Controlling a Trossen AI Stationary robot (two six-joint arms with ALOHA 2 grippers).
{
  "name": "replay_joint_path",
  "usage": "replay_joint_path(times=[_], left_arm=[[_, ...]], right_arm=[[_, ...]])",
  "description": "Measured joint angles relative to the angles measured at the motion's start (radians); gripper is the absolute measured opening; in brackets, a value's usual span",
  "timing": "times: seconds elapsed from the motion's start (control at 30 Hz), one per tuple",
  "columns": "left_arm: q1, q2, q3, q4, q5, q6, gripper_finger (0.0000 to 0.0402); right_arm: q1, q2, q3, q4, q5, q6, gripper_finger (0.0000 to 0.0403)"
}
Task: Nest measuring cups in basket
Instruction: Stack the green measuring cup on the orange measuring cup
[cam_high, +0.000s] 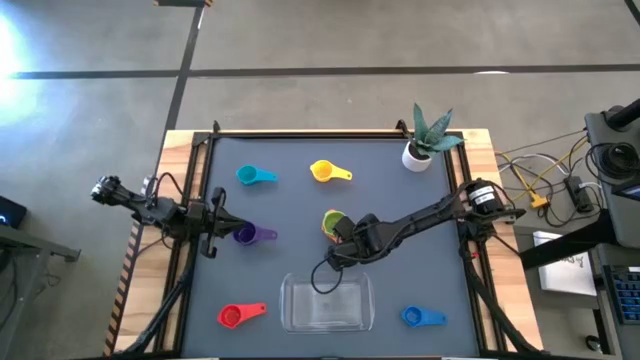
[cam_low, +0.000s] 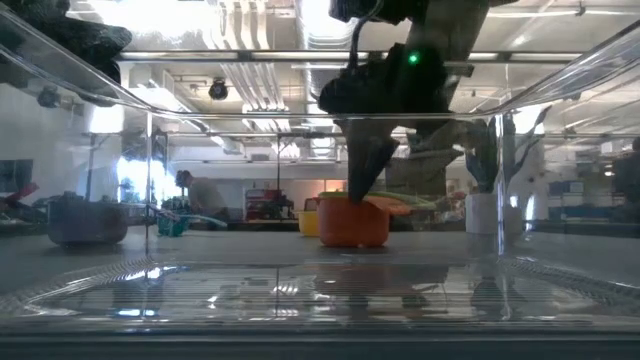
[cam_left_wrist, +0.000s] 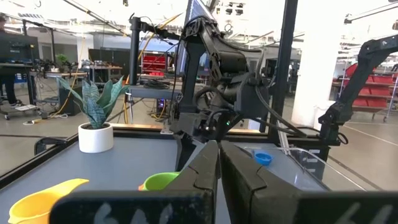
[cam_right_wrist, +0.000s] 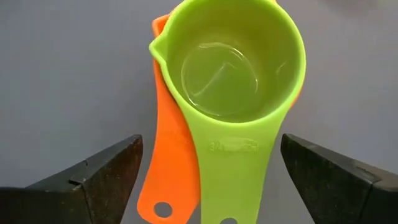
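A green measuring cup (cam_right_wrist: 233, 68) sits nested in an orange cup (cam_right_wrist: 168, 155) on the mat at mid-table (cam_high: 333, 220), their handles side by side pointing at my right gripper. My right gripper (cam_right_wrist: 211, 186) is open above them, one finger on either side of the handles, touching neither; it also shows in the high view (cam_high: 340, 240). The clear basket (cam_high: 328, 302) stands at the near edge. Purple (cam_high: 255, 235), teal (cam_high: 255, 176), yellow (cam_high: 328, 172), red (cam_high: 240, 315) and blue (cam_high: 422, 317) cups lie singly on the mat. My left gripper (cam_high: 225, 228) is shut, high above the mat.
A white plant pot (cam_high: 418, 152) stands at the far right corner. The low view looks through the basket's clear walls (cam_low: 300, 290) at the orange cup (cam_low: 352, 222). Bare mat lies between the cups and around the basket.
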Motion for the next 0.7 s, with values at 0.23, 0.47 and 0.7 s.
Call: replay_joint_path(times=[0.23, 0.47, 0.7], left_arm=[[0.0, 0.0, 0.0, 0.0, 0.0, 0.0, 0.0], [0.0, 0.0, 0.0, 0.0, 0.0, 0.0, 0.0], [0.0, 0.0, 0.0, 0.0, 0.0, 0.0, 0.0]], right_arm=[[-0.008, 0.003, 0.0, -0.045, 0.001, -0.005, 0.0343], [-0.013, 0.003, 0.0, -0.109, -0.008, -0.085, 0.0279], [-0.015, -0.002, 0.0, -0.11, -0.04, -0.238, 0.0199]])
